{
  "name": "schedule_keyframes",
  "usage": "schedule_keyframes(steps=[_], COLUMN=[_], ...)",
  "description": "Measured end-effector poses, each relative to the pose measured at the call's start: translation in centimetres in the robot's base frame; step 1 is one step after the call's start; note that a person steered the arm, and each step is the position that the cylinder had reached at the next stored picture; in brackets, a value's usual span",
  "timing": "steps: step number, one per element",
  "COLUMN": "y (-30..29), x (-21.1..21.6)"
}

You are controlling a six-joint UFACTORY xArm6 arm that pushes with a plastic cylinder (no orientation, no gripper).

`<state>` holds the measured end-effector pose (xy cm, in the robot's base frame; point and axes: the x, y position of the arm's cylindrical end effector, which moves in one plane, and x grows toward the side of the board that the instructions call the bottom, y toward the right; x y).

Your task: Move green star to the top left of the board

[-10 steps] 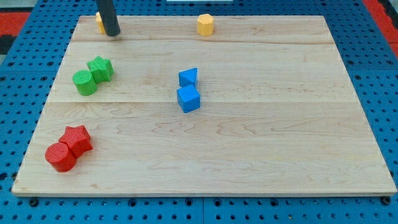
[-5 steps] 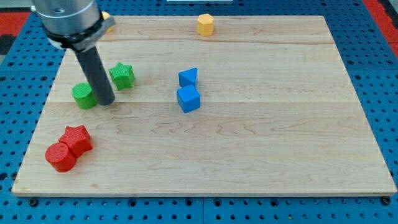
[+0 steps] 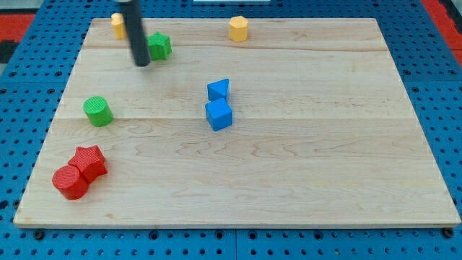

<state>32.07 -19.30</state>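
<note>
The green star (image 3: 159,46) lies near the board's top left, in the upper plank. My tip (image 3: 142,63) is just left of and slightly below the star, close to it or touching it. The dark rod rises from the tip toward the view's top. A green cylinder (image 3: 97,111) stands alone at the left, well below the star.
A yellow block (image 3: 117,24) sits at the top left corner, partly behind the rod. A yellow hexagonal block (image 3: 239,28) is at the top centre. Two blue blocks (image 3: 219,114) sit mid-board. A red star (image 3: 89,161) and red cylinder (image 3: 70,182) sit at bottom left.
The green star has moved up and right, away from the green cylinder, toward the top left. My tip moved from beside the cylinder up to the star's left.
</note>
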Motion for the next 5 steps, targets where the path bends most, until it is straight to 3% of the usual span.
schedule_keyframes(steps=[3,4,5], y=[6.6,6.7,12.8], x=[-4.5,-3.0,-2.5])
